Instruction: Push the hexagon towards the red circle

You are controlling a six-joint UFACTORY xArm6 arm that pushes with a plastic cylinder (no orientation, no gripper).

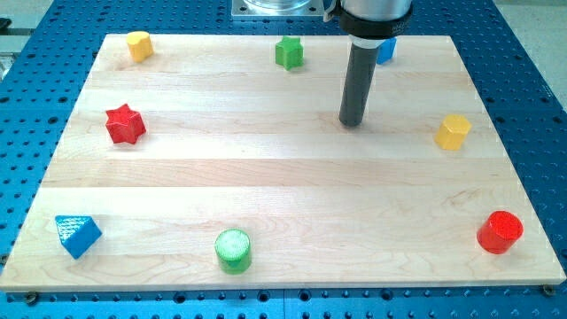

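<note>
The tip [353,122] is set left of the yellow hexagon block [453,132], no fingers are seen; a sideways push misses the red circle block [500,232] below.

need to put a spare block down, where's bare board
Widest bare patch: mid-board, between red star, green cylinder and my tip. Also between yellow hexagon and red circle. Blocks hug the edges; nowhere is crowded.

A: Item check: was any lettering, label, brand, number or sign legible?
B: None recorded. Nothing could be read on any surface in the camera view.
</note>
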